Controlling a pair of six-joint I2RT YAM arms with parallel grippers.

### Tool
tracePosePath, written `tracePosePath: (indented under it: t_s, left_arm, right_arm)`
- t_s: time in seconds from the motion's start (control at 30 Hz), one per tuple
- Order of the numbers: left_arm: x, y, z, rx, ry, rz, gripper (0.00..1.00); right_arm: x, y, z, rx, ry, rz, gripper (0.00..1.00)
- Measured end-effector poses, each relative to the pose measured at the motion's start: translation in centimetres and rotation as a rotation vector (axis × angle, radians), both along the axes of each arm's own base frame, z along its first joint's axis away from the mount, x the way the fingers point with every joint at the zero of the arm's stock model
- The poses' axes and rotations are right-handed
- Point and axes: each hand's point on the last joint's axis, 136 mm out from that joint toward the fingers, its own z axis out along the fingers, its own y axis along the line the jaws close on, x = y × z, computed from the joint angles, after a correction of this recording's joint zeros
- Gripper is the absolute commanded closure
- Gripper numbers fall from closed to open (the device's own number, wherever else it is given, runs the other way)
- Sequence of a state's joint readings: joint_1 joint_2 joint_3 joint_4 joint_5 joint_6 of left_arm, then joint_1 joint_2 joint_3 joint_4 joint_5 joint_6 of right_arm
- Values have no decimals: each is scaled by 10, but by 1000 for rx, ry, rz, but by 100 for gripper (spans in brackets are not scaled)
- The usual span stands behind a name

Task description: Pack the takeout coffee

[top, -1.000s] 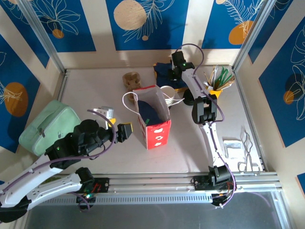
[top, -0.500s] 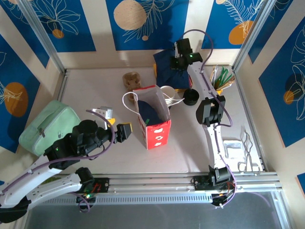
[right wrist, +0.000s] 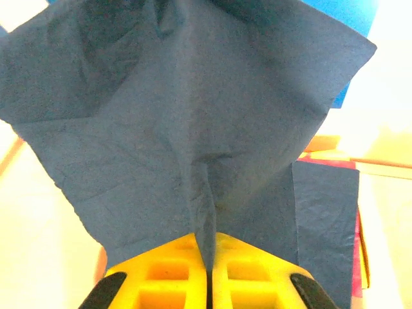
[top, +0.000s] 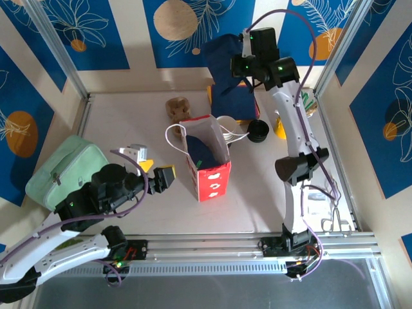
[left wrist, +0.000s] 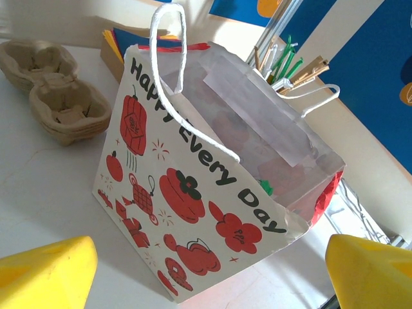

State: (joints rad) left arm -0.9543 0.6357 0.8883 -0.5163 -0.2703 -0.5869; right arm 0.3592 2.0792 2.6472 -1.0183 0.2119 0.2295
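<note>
We see the right gripper (right wrist: 207,273) pinched on a blue napkin (right wrist: 193,129), held high at the back; the left gripper (top: 159,170) gapes wide beside the bag (top: 209,168). The cup (top: 226,125) stands just behind the bag. The limp napkin may drag across the bag and tip it.

Bright, even light; soft shadows on table (top: 129,125); right wrist background washed out, hazy.

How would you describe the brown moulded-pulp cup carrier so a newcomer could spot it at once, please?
Start at the red-and-white paper bag standing mid-table. Just beyond its far left corner lies the brown moulded-pulp cup carrier. Unlike the white paper cups and black round lids nearby, it has hollow wells.
</note>
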Motion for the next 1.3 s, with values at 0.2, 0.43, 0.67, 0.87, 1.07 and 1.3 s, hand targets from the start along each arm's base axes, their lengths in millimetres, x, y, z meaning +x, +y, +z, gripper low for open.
tracePosePath:
  t_s: [0.2, 0.43, 0.67, 0.87, 1.07, 1.3]
  left_arm:
    - [0, 0, -4, 5, 4, 0, 9]
    - [0, 0, -4, 5, 4, 0, 9]
    - [-1, 1, -8, 7, 5, 0, 8]
    - [-2, 4, -7, 5, -7, -2, 8]
    - [-2, 4, -8, 11, -12, -4, 8]
    - [-2, 3, -9, 13, -9, -4, 8]
  right_arm:
    - [-60, 18, 37, 59, -7, 71, 93]
    - [-129, 41, 41, 179, 103, 196, 93]
    - [-186, 66, 35, 373, 259, 343, 93]
    - [-217, 84, 17, 472, 391, 414, 93]
    - [-233, 99, -4, 510, 480, 451, 93]
    - [-238, 107, -4, 529, 481, 484, 92]
